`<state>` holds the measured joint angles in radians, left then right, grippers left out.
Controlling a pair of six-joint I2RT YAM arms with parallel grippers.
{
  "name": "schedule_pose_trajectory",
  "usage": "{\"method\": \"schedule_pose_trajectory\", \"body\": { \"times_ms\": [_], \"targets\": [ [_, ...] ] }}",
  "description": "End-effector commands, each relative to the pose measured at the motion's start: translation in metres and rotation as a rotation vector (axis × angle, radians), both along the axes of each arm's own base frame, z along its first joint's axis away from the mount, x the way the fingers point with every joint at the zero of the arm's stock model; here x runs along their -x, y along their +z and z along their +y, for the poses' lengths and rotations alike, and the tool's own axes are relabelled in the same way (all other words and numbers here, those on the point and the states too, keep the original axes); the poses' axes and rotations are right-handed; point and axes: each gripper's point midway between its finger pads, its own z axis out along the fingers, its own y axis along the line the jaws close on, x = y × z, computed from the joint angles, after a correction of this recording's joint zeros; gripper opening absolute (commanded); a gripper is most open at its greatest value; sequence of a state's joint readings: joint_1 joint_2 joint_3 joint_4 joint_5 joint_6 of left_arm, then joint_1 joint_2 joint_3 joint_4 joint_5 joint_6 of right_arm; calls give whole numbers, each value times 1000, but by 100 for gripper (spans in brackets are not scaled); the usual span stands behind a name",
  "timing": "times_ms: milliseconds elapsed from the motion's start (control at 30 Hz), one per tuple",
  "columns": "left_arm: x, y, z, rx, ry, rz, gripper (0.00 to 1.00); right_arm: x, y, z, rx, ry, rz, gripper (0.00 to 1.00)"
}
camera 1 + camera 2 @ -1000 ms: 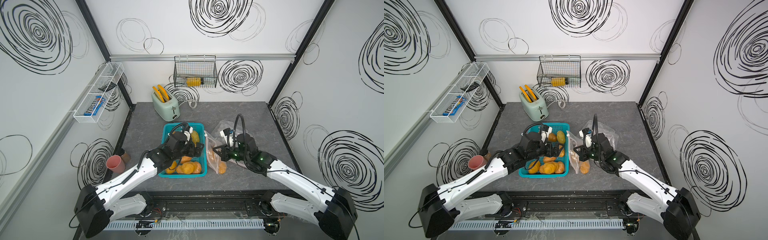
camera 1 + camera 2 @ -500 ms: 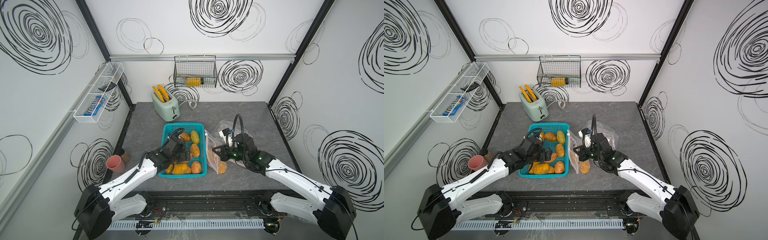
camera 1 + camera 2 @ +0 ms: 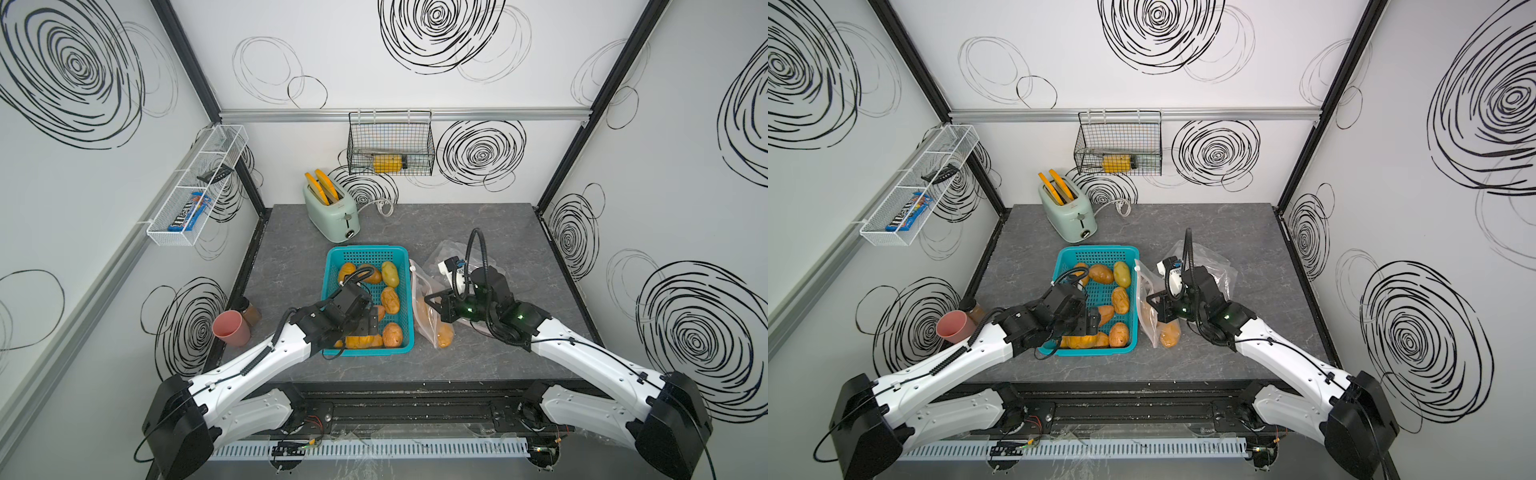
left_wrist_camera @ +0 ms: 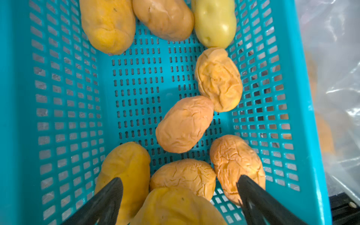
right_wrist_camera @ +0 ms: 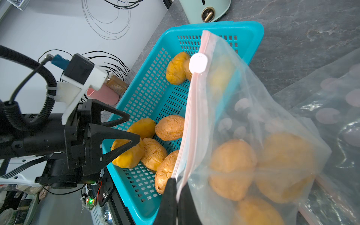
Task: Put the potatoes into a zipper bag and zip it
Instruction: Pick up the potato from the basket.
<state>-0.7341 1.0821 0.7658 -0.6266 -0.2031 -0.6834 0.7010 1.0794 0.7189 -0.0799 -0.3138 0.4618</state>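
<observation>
Loading, apparently midway. Both top views: orange-brown oval potatoes (image 3: 390, 300) lie in a teal plastic basket (image 3: 365, 250) near the front edge of the grey table (image 3: 478, 232). Left wrist view: the left gripper (image 4: 179, 180), jaws wide, hovers over them. Right wrist view: the right gripper (image 5: 176, 183) pinches the part-filled clear plastic zipper bag (image 5: 243, 109) by its rim. Next, probably: descend, close on one.

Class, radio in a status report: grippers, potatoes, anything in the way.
Left gripper open, over potatoes in basket. Right gripper shut on zipper bag rim, a few potatoes inside. Nothing between basket and bag.
</observation>
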Motion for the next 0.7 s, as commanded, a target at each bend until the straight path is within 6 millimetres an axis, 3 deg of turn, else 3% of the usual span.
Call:
{"method": "schedule_pose_trajectory", "body": {
  "times_ms": [0, 200, 433, 667],
  "targets": [
    [7, 9, 7, -36, 41, -5, 96, -2, 3, 1, -14, 7, -28, 0],
    [17, 4, 5, -111, 33, 11, 96, -1, 1, 2, -11, 10, -23, 0],
    [23, -20, -10, -128, -11, 66, 96, -1, 0, 3, -9, 19, -16, 0],
    [24, -28, 0, -211, -14, 81, 98, 0, 1, 0, 2, 12, -29, 0]
  ]
}}
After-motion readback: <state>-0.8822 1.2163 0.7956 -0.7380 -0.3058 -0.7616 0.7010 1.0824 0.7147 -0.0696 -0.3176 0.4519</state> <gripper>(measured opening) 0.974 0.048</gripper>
